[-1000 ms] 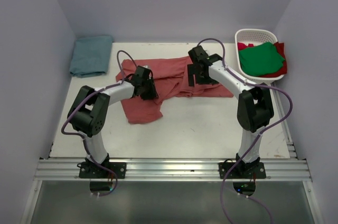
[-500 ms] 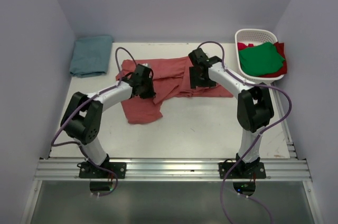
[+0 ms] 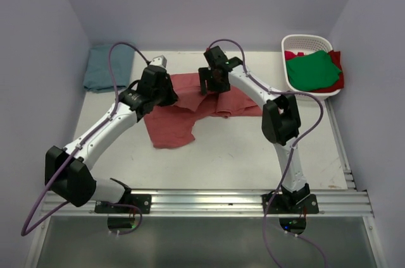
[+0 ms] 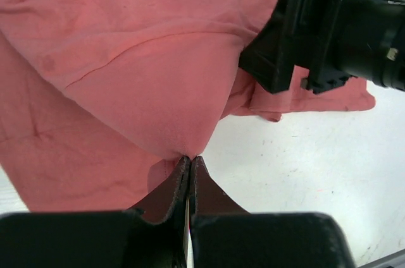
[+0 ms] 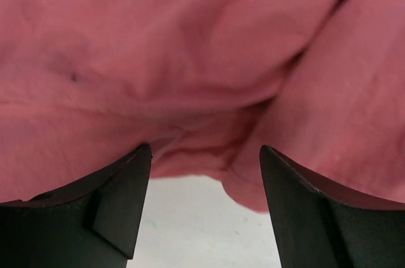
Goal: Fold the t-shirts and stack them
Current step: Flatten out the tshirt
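White tabletop carried the faded brick-red cloth t-shirt; left tool pinched its fold, right tool gaped astride the hem. Next: clamp, then fold.

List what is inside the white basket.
In the white basket, a green shirt lies on top of a brighter red shirt, which shows only at the edges. Anything deeper under the green cloth is covered.

White table bears t-shirts and basket.
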Robot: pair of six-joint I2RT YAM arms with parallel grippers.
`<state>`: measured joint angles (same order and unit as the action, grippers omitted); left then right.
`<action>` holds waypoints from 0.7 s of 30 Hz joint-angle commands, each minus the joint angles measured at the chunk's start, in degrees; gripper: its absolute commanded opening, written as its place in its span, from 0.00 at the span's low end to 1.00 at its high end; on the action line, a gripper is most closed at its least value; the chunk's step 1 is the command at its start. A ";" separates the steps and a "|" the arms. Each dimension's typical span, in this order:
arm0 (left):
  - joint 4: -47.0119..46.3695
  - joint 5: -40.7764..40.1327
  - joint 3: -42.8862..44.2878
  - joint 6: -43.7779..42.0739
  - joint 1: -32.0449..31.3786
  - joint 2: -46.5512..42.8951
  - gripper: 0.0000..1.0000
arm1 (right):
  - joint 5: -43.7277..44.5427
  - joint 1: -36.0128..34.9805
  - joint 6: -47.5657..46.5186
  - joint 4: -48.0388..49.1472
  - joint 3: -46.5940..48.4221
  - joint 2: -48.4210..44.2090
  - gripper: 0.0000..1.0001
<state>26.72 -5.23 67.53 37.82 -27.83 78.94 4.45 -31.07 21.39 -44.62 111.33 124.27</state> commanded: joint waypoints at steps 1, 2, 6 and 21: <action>3.77 -3.28 1.46 -1.79 -0.11 -2.81 0.00 | 0.11 -0.31 0.67 -5.81 7.40 5.89 0.72; 4.21 -3.99 1.55 -1.96 -0.11 -3.26 0.00 | 1.25 -0.39 1.63 -7.22 8.19 7.46 0.71; 5.71 -6.63 2.08 -2.93 0.41 -5.19 0.00 | 6.27 -0.40 3.75 -8.30 2.18 4.43 0.68; 5.53 -4.35 2.08 -3.98 3.84 -6.78 0.00 | 13.73 -0.13 5.07 -7.84 -9.81 -5.34 0.00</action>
<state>32.53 -9.43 67.81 35.53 -24.60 74.06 14.26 -31.42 26.15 -50.33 101.65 126.15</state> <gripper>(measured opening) 0.009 0.019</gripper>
